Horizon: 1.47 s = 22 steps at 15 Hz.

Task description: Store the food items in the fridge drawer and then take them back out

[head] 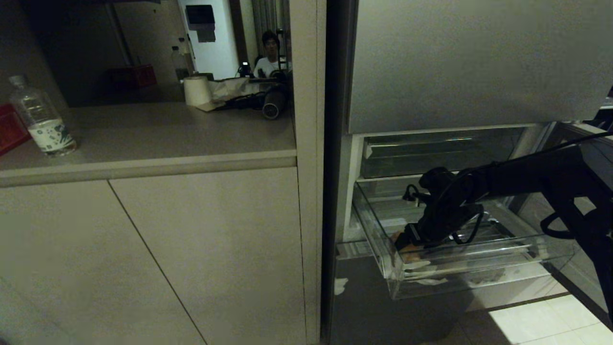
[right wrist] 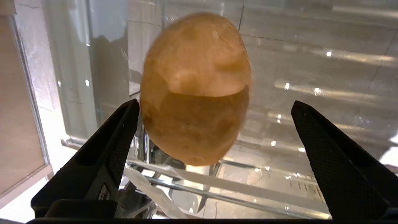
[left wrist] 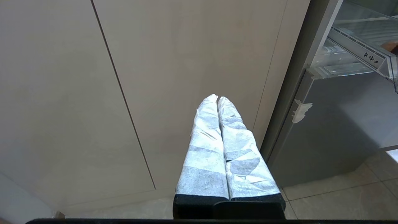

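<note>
Right hand [right wrist: 214,124] spread wide inside the fridge drawer [head: 479,282], black fingers [right wrist: 105,155] flanking the tan-orange oval lump [right wrist: 196,90]. One finger sits just beside the lump's edge, possibly touching; the other stands well apart, so nothing is gripped. Lump lies on the drawer's ribbed clear floor near the corner by the left side wall. In the head view the right arm reaches in from the right, hand [head: 402,244] low at the drawer's front left corner, a bit of orange [head: 407,249] showing beneath it. Drawer pulled out, a shallower clear bin [head: 431,158] above. Green pepper not seen in any view. Left hand [left wrist: 217,101] parked before the cabinet doors [left wrist: 155,77], its wrapped white fingers pressed together, holding nothing. On the counter [head: 143,139]: a water bottle [head: 43,117] and a paper roll [head: 197,91]. A person [head: 270,55] sits far behind.
</note>
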### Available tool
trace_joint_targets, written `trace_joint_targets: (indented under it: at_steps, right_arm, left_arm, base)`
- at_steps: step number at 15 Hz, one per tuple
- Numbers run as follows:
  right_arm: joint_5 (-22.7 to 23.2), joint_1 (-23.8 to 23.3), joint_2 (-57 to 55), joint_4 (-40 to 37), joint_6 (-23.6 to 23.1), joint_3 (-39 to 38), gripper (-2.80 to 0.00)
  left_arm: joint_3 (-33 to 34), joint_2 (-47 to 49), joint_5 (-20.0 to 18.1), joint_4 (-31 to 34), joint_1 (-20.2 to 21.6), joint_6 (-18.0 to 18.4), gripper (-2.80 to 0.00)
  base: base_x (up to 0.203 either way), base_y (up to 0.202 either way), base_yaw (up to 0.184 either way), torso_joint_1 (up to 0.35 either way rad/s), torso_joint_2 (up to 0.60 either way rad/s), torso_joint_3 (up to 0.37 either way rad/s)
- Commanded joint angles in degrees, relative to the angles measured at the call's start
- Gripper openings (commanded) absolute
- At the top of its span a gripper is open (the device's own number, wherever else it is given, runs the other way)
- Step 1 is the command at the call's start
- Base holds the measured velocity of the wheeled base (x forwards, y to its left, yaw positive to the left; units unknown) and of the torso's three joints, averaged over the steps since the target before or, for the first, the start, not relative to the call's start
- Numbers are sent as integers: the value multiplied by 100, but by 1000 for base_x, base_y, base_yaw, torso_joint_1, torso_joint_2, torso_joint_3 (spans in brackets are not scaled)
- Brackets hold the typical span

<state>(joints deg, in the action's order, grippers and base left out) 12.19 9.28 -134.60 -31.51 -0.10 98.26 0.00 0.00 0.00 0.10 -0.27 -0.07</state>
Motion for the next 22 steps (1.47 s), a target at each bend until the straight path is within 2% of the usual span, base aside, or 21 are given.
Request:
trace_joint_targets:
  at_steps: [1,16,17,22]
  right_arm:
    - [2,30,-34,13,1,1,0]
    - [-41,144,-93,207,125,-26,0]
    - [-41,144,-102,216,125,-35,-280]
    - [-76,144,-146,259,262,-52,-280]
  left_arm:
    - [0,9,0,-1,0,-1,-280]
    - [0,9,0,-1,0,-1,-280]
    - [0,9,0,-1,0,-1,-280]
    - [0,9,0,-1,0,-1,-280]
  base:
    - [0,0,0,0,0,0]
    - [0,0,0,0,0,0]
    - [0,0,0,0,0,0]
    - [0,0,0,0,0,0]
